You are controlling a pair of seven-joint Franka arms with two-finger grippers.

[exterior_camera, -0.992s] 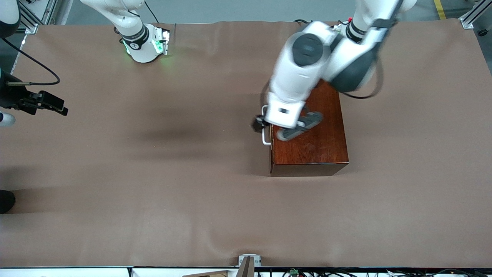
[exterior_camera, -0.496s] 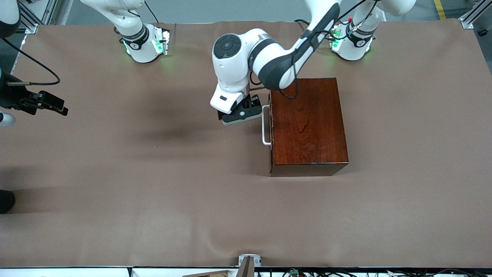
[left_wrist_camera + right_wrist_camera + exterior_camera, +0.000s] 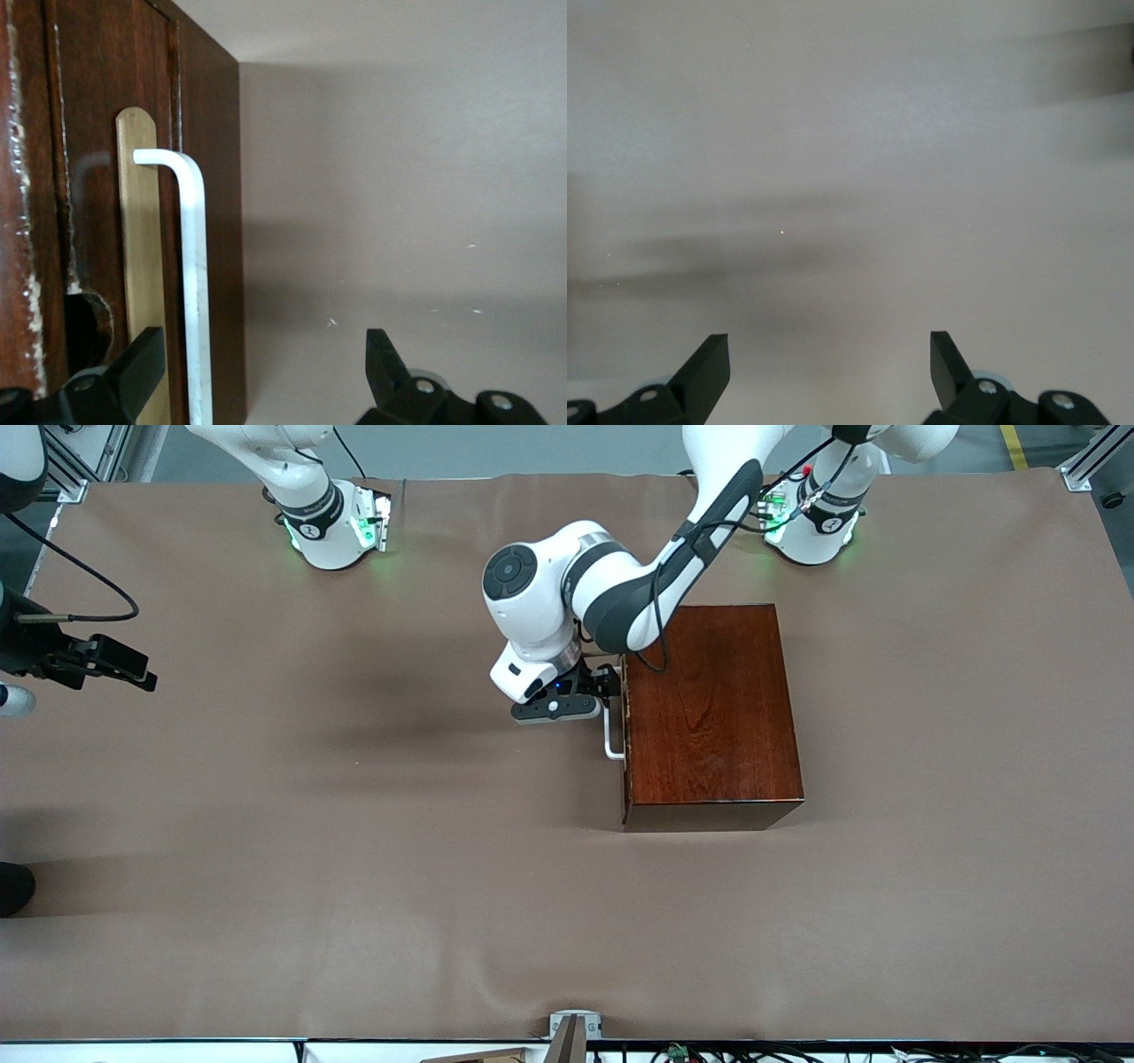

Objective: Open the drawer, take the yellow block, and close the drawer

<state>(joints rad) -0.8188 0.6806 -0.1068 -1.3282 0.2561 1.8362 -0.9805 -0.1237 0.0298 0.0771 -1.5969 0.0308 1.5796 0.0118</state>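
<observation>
Handle (image 3: 197, 292) between spread pincer (image 3: 261, 372) fingers (untouched)

You see a glossy mahogany box (image 3: 713, 713), reddish-brown with darker wood grain streaking its top, on a plain dull-brown table cover (image 3: 354, 868). At the box's nine o'clock face the drawer (image 3: 97, 221) front is the same dark red-brown, scuffed pale along its edges, with a white handle (image 3: 195, 292) on a brass-yellow plate (image 3: 137, 248). The arms are white with dark grey joints; green lights glow at their bases. Both grippers' fingers (image 3: 142, 367) are black.
</observation>
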